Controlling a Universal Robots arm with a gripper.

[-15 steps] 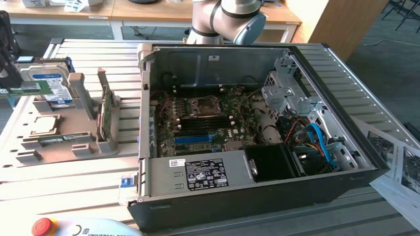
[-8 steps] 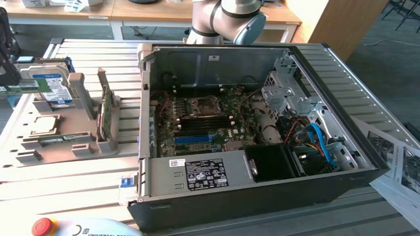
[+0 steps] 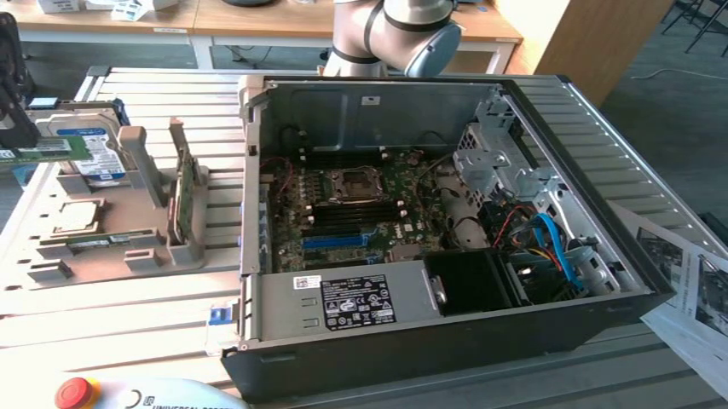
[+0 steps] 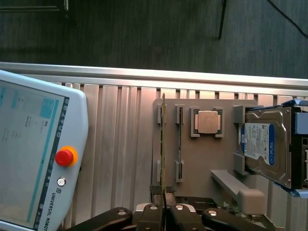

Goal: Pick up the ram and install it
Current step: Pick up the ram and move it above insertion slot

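My gripper [image 4: 164, 198] is shut on the ram [image 4: 163, 144], a thin green stick seen edge-on, rising from between the fingers. In the exterior view the ram [image 3: 40, 154] hangs at the far left edge with the dark gripper [image 3: 12, 141] on it, just above the far end of the grey holder tray [image 3: 114, 264]. A second green stick [image 3: 108, 241] still lies in a tray slot. The open computer case [image 3: 455, 290] stands to the exterior view's right, and its motherboard [image 3: 353, 204] with dark long slots faces up.
The tray also carries a hard drive [image 3: 91, 145], a square processor [image 3: 74, 217] and a taller green card [image 3: 182, 196] standing on edge. A teach pendant [image 4: 33, 154] with a red stop button lies near the table's edge. Printed papers [image 3: 683, 281] lie beside the case.
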